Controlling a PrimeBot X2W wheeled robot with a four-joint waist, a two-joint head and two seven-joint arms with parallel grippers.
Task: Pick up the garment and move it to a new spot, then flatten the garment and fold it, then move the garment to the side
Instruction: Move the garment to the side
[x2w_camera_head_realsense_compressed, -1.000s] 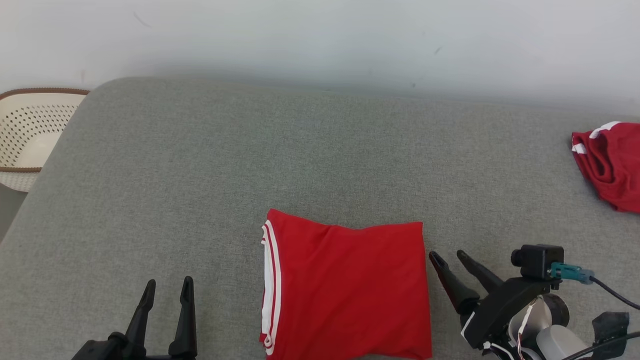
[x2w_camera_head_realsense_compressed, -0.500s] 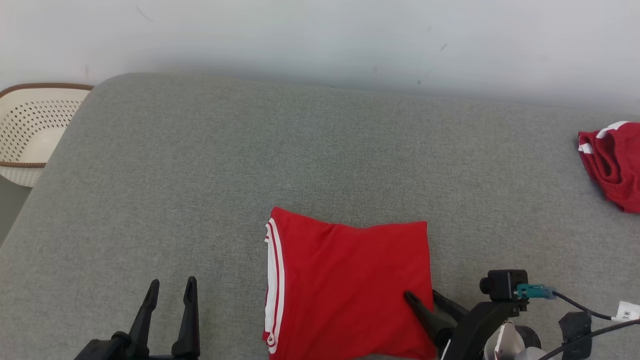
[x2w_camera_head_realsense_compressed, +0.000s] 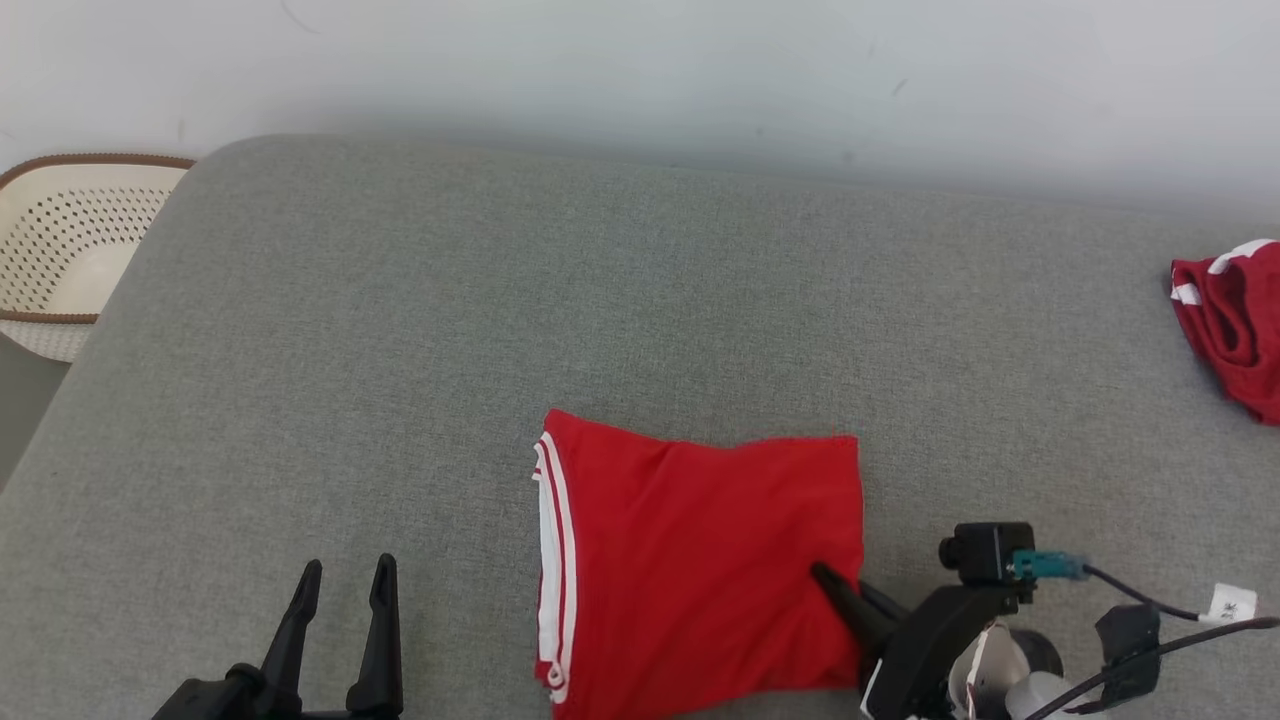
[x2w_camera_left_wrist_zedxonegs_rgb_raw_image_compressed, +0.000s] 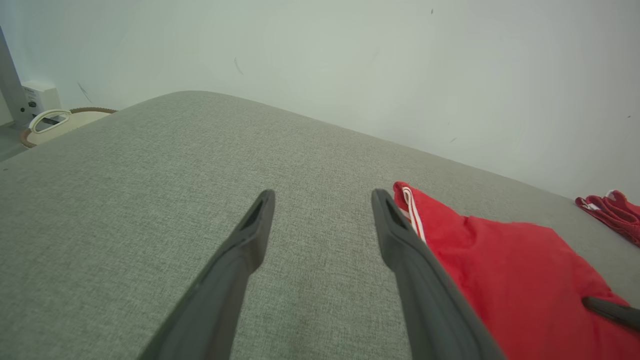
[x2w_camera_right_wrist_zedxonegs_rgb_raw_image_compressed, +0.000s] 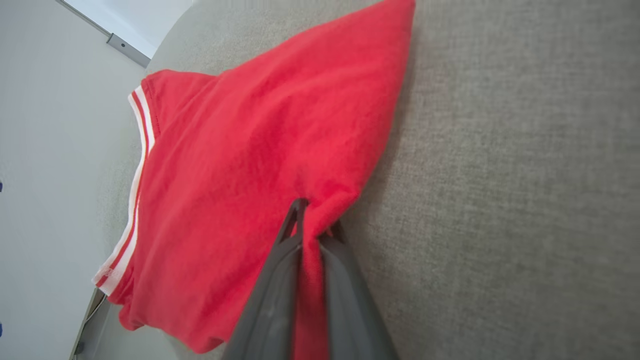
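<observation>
Right gripper (x2w_camera_head_realsense_compressed: 840, 583) lay low and slanted, its dark tapered fingers pinched together on the nearest edge of the folded red garment (x2w_camera_head_realsense_compressed: 690, 560), a soft knit with white-striped trim along the side farthest from it. Left gripper (x2w_camera_head_realsense_compressed: 345, 582), well beyond that trim, pointed forward with fingers apart over the coarse grey woven cushion (x2w_camera_head_realsense_compressed: 500, 300).

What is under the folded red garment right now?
At the right edge of the folded red garment, one finger of the right gripper sits beneath the fabric, the other on top, pinching it. Grey cushion shows around it. What lies under its middle is hidden.
</observation>
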